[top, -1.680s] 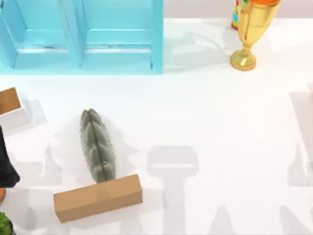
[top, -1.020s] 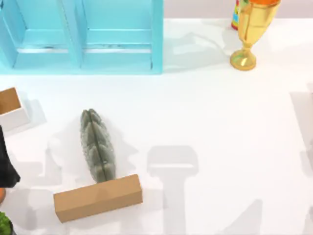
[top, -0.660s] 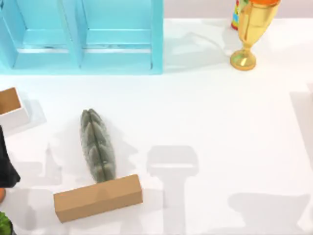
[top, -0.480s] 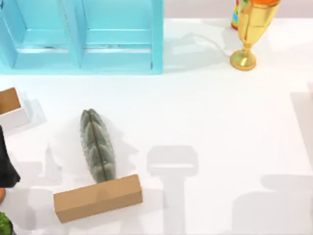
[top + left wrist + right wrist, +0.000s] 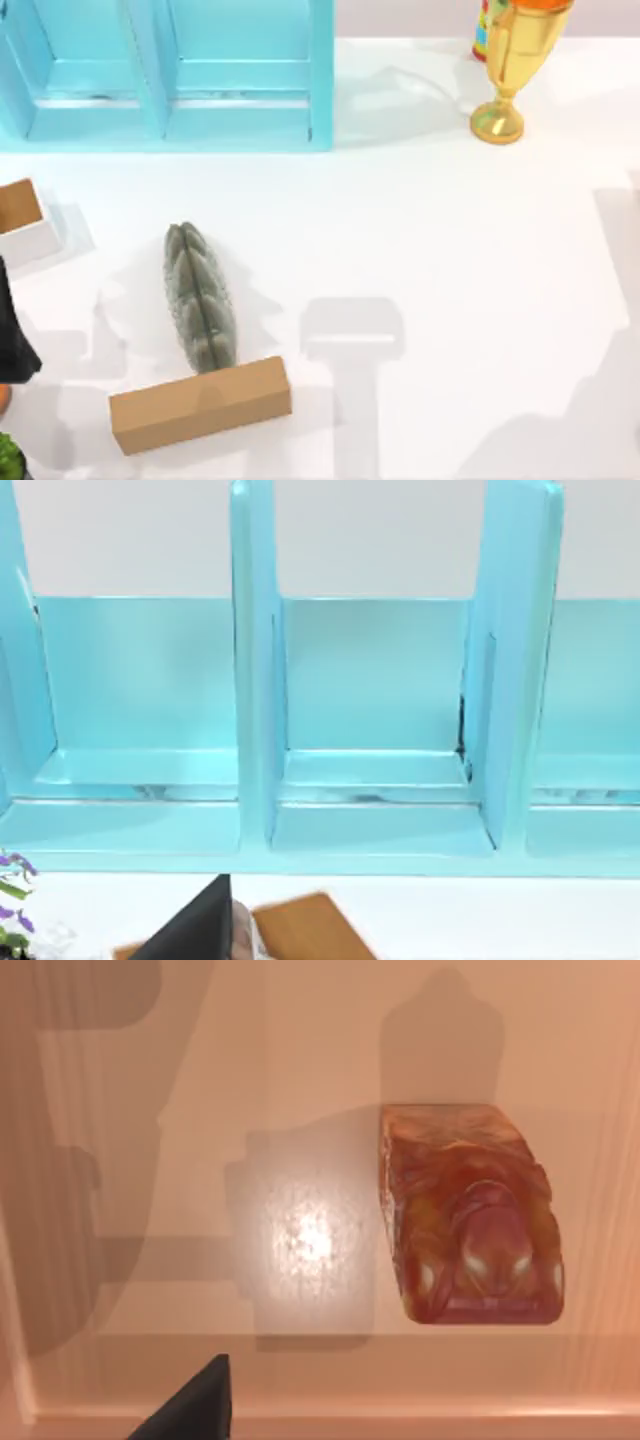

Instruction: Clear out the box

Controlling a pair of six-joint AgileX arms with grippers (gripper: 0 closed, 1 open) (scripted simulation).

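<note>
My right wrist view looks down into the box, whose pale floor is lit by a bright spot. A reddish-orange toy car lies on that floor toward one side. A dark part of my right gripper hangs above the box's near wall, apart from the car. My left arm sits at the table's left edge. A dark part of my left gripper faces the cyan shelf.
A cyan shelf unit stands at the back left and a gold trophy at the back right. A grey-green cactus-like piece lies beside a brown cardboard block. A small white open container is at the left edge.
The shadow at the table's lower right has shifted and changed shape. The things on the table and my left arm have stayed put.
</note>
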